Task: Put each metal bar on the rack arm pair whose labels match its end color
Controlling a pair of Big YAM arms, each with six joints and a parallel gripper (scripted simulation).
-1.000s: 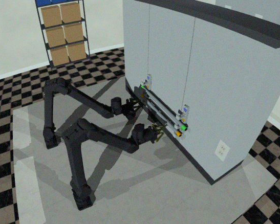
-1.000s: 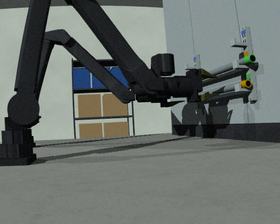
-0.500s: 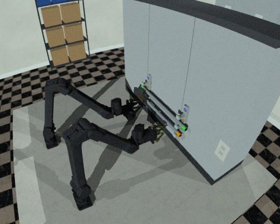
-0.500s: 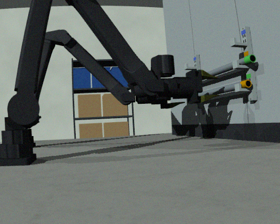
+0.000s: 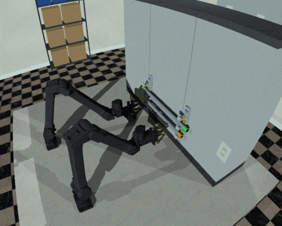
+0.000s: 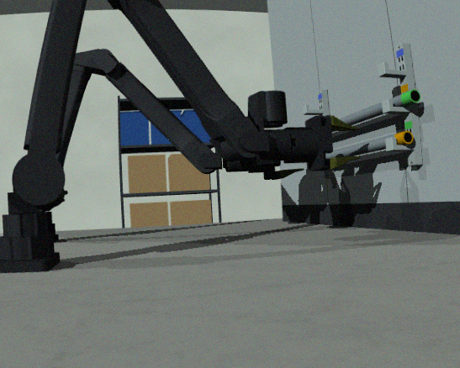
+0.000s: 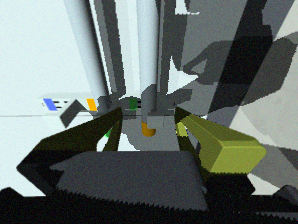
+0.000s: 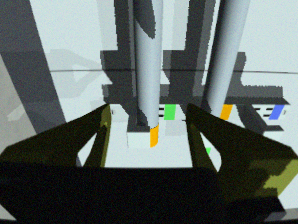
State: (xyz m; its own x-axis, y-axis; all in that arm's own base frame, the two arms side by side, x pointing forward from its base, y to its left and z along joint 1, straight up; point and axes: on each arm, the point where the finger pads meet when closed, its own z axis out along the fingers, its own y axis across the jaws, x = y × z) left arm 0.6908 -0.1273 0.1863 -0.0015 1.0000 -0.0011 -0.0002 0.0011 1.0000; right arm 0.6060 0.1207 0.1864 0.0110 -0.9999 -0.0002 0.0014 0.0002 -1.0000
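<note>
Evidently, the step in hand is lining up for the first lift, with the sorting of the bars not yet done. At left, the left gripper point(image 5: 139, 106) point(image 6: 300, 170) point(image 7: 148, 112) stands with its fingers partly apart, nothing clamped. At right, the right gripper point(image 5: 164, 131) point(image 6: 356, 143) point(image 8: 148, 110) also stands apart, and its fingers appear to bracket the orange-ended bar point(image 5: 159, 113) point(image 6: 362, 147) point(image 7: 148, 65) point(image 8: 150, 75) without gripping it. That bar lies on the lowest pair, beside green labels point(image 6: 409, 124) point(image 7: 133, 103) point(image 8: 170, 112); the green-ended bar point(image 5: 165, 109) point(image 6: 362, 114) point(image 7: 86, 45) point(image 8: 227, 55) lies on the middle pair, beside orange labels point(image 5: 184, 120) point(image 6: 404, 88) point(image 7: 91, 104) point(image 8: 226, 112). Each therefore occupies the other's place. The next move probably calls for both grippers to advance, close on the orange-ended bar together and draw it clear. The top pair, with blue labels point(image 5: 186, 111) point(image 6: 399, 53) point(image 7: 50, 104) point(image 8: 276, 112), carries no bar (a convenient parking place for the swap).

Counted: two robot arms, two grippers, two bars with four painted ends, six rack arms in three pairs, and six labels, two of each color.
</note>
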